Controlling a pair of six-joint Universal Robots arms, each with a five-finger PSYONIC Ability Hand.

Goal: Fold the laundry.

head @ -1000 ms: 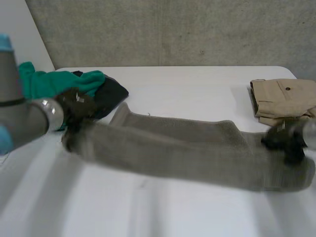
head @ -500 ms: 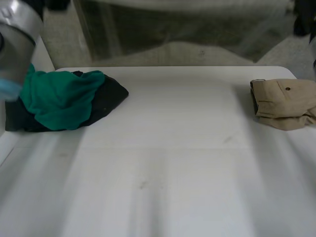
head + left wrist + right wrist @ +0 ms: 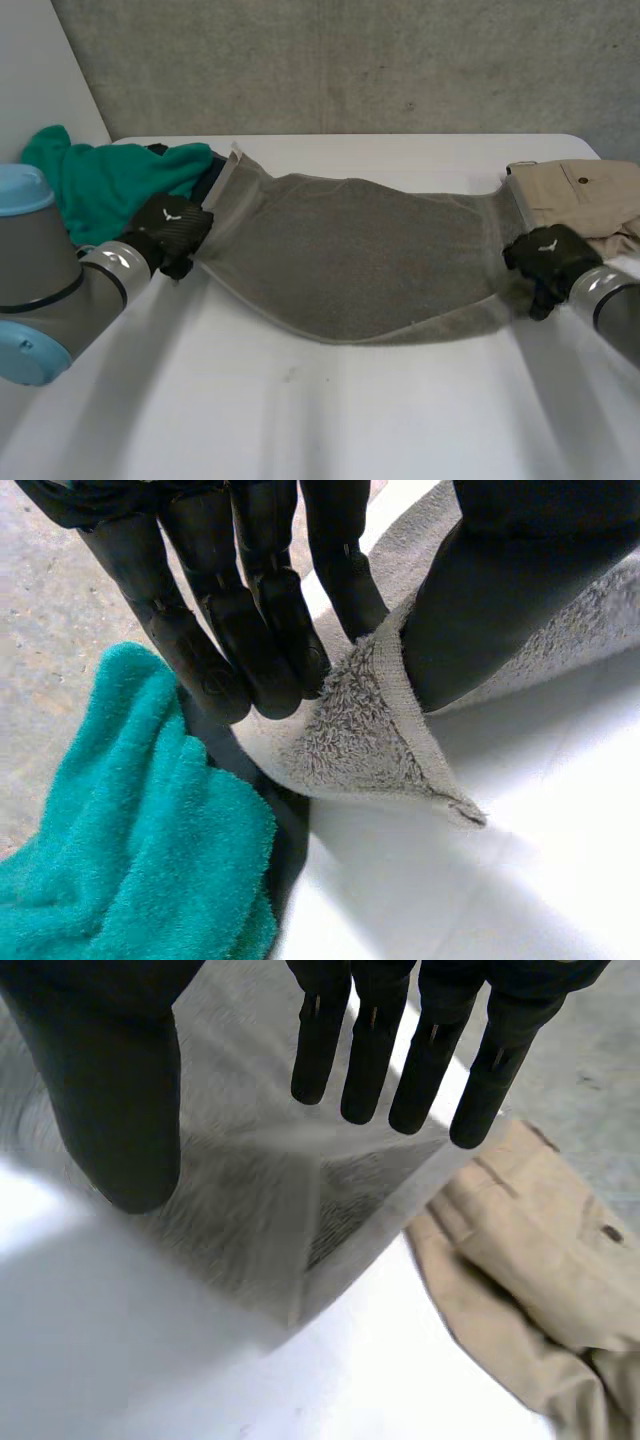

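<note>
At the near left corner of the grey towel [image 3: 350,250], the left hand [image 3: 250,625] is clamped. Its fingers and thumb [image 3: 500,590] pinch the hemmed edge between them, and a small flap of the corner pokes out below the grip, over the white tabletop [image 3: 330,420]. Just beside that hand lies a heap of green towel [image 3: 120,860], with a dark cloth [image 3: 290,830] showing between it and the grey towel.

At the opposite end, the right hand [image 3: 375,1040] is released, its fingers straight and held well apart from its thumb [image 3: 110,1090], gripping nothing. The right corner of the grey towel lies below the fingertips, with one flap doubled over on itself.

From the head camera, the grey towel stretches across the middle of the tabletop from one hand to the other. Its far left corner reaches the green heap, and its near edge bows toward the robot with a shadow under it. Folded tan trousers [image 3: 580,200] rest at the far right of the tabletop, just beyond the right hand. The towel's right end meets their edge, though I cannot tell whether it overlaps them.
</note>
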